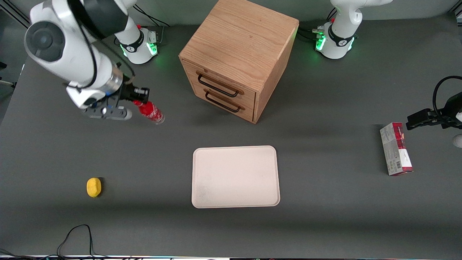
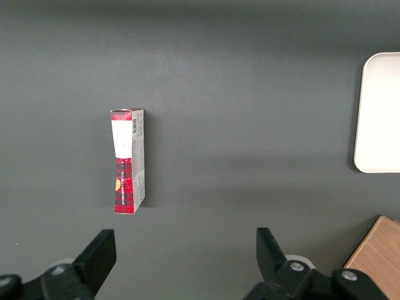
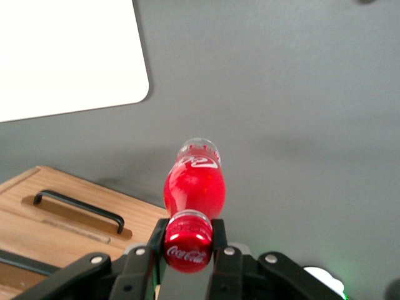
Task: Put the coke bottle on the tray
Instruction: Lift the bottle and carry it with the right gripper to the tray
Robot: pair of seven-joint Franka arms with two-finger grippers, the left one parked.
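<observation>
The gripper [image 3: 187, 253] is clamped on the cap end of the coke bottle [image 1: 150, 111], holding it tilted above the bench [image 1: 325, 216], well apart from the tray [image 1: 235, 176], toward the working arm's end.

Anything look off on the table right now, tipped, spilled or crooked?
Only the coke bottle is tilted, and that is because the gripper holds it by the cap, up off the table, beside the wooden drawer cabinet. The tray lies flat and bare. No spill or damage shows.
</observation>
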